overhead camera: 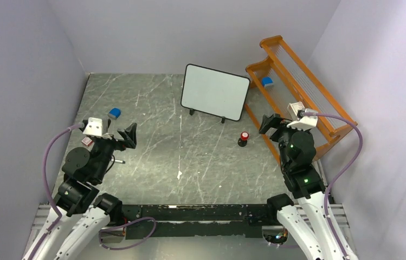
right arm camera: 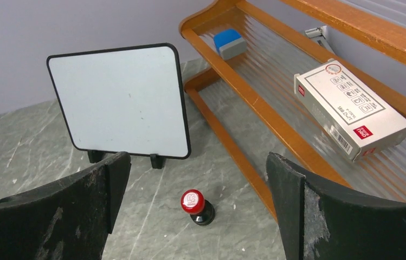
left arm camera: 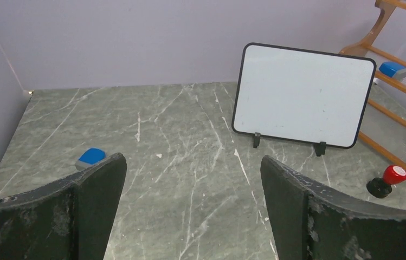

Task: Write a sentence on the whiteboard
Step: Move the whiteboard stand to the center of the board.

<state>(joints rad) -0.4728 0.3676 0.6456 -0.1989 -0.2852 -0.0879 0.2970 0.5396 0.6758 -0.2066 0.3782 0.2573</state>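
Two arms are sitting nearest, the left gripper (left arm camera: 192, 165) and right gripper (right arm camera: 198, 162) both gaping wide, gripping nothing. A grey-green marbled table (overhead camera: 189, 162) is lying between pale lilac walls (overhead camera: 152, 32). One whiteboard (overhead camera: 215, 92) is standing at one o'clock, one orange rack (overhead camera: 298, 81) at two. Two blue erasers are showing: the table eraser (overhead camera: 114, 112) at ten, the rack eraser (overhead camera: 267, 82) at two. One red-capped stamp (overhead camera: 243, 137) is standing at three.

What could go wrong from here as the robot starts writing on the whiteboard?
1. The whiteboard stands tilted on two small feet; pen pressure might tip or slide it.
2. The left pincer and right pincer are open and empty, and no pen is plainly visible; the red-capped object could topple when gripped.
3. The orange rack stands close beside the whiteboard; the right pincer might strike it.
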